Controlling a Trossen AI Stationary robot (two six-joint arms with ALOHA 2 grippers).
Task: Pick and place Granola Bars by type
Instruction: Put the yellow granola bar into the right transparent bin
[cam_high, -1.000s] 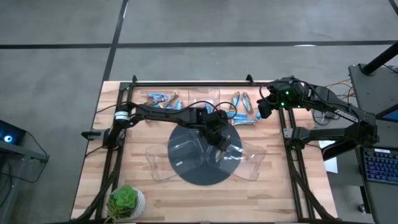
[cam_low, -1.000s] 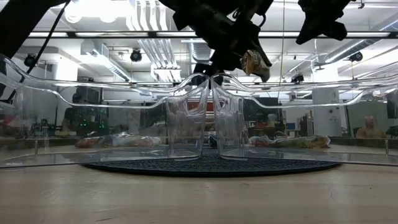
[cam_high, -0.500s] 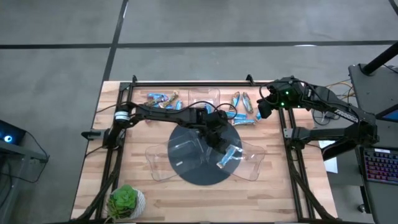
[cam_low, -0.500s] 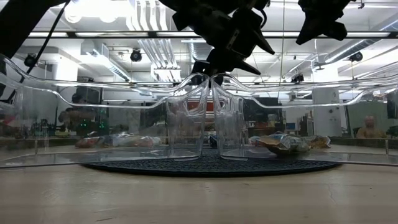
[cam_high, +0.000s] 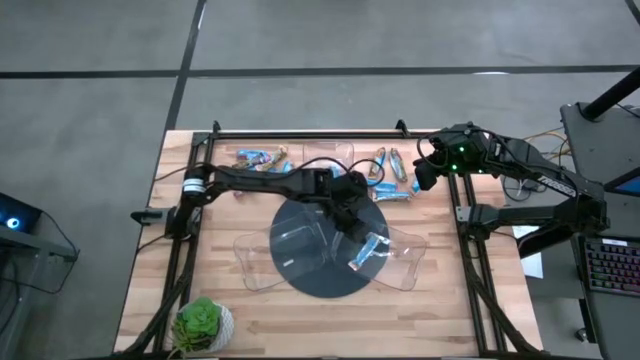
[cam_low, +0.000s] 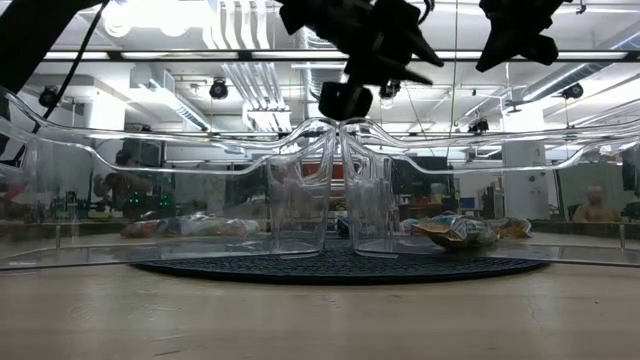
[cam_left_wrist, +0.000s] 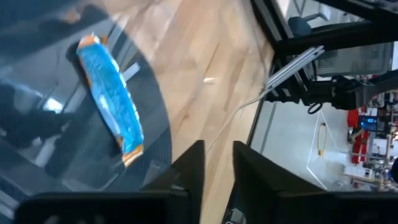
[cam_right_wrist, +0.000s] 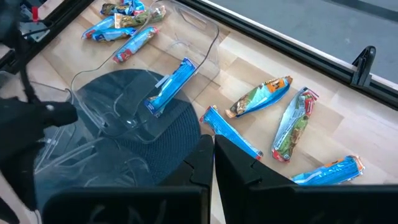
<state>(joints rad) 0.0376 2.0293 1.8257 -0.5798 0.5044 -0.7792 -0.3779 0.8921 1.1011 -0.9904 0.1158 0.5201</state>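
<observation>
Now my left tool (cam_high: 352, 222) hangs over the dark round mat (cam_high: 300, 275) at the frame's centre; I cannot tell whether its fingers are together or apart, and nothing shows between them. Just lower right of it a blue bar (cam_high: 368, 250) lies flat in the right clear tray (cam_high: 405, 262), long axis running diagonally from lower left to upper right. The left tray (cam_high: 255, 262) holds no bar that I can see. A third clear tray (cam_high: 330, 153) sits at the table's (cam_high: 430, 310) upper edge. Other bars lie loose on the table: a cluster at upper left (cam_high: 262, 158), another at upper centre-right (cam_high: 390, 168), pointing various ways. My right tool (cam_high: 424, 175) waits at upper right over the table's edge, fingers pressed together, holding nothing.
</observation>
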